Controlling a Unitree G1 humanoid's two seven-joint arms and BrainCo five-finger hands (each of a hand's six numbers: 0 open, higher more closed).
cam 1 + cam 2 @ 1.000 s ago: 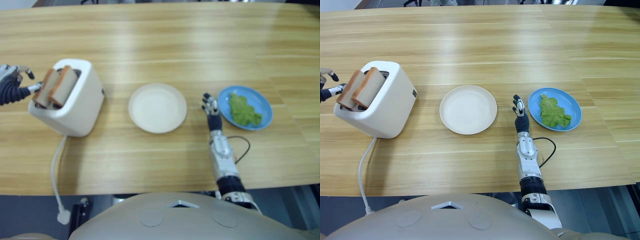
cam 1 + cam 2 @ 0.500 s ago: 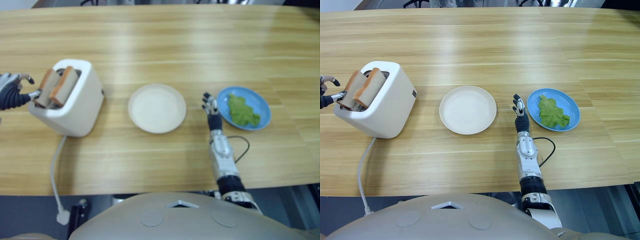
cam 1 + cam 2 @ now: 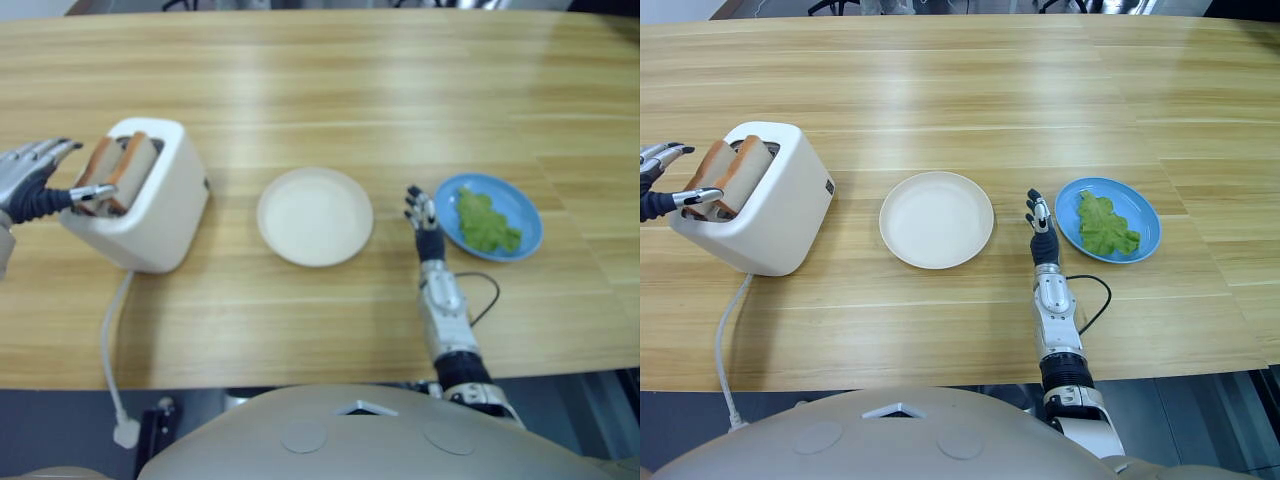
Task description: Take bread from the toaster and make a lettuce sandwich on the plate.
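Sandwich barely begun: both bread slices [image 3: 118,172] stand in the toaster [image 3: 150,220], and nothing is on the plate [image 3: 315,216] yet.
My left robot hand [image 3: 28,180] is at the outer slice; I cannot tell if it grips. My right robot hand [image 3: 422,214] lies flat and holds nothing, on the counter [image 3: 330,90] between the plate and the lettuce [image 3: 487,220].

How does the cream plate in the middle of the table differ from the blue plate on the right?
The cream plate is bare, while the blue plate holds lettuce. The cream plate looks a little larger than the blue plate. The cream plate lies between the toaster and the right hand; the blue plate lies on that hand's other side, further right. Both are round, shallow and rest flat on the wooden table.
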